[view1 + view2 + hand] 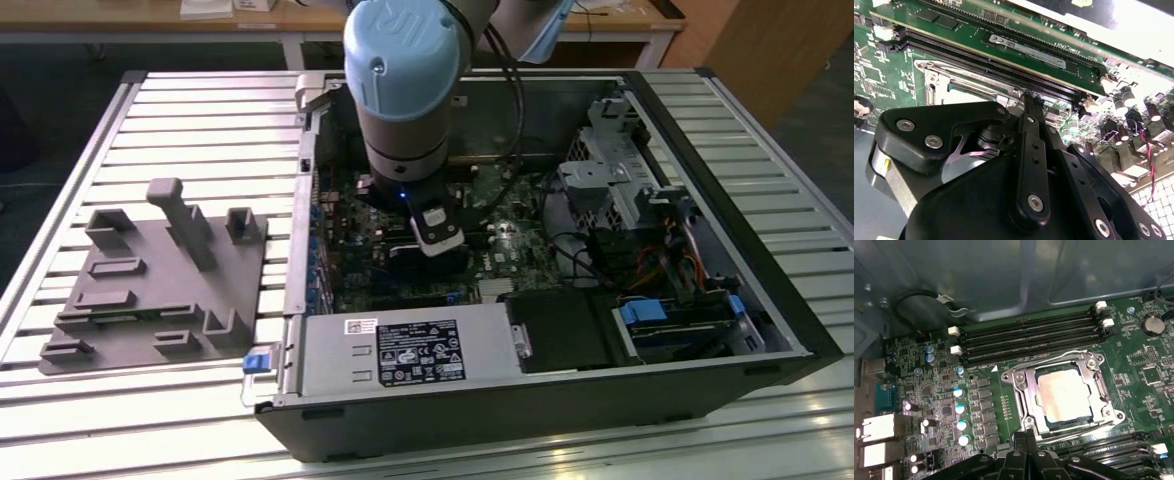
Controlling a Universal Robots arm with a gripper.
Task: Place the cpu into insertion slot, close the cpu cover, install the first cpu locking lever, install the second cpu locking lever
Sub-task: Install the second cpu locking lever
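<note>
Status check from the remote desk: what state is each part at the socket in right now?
cpu: seated in the insertion slot, silver face up.
insertion slot: occupied.
cpu cover: closed down around the chip.
end effector: low over the socket's edge, fingers together, holding nothing visible.
computer case: lying on its side, open.

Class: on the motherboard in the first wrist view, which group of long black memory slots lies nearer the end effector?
The memory slots below the cpu cover, beside the end effector; the other group lies beyond the socket.

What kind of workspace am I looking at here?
Likely a lab or workshop test bench: an open computer case lies on a slatted metal table, a grey fixture beside it, with wooden desks behind.
</note>
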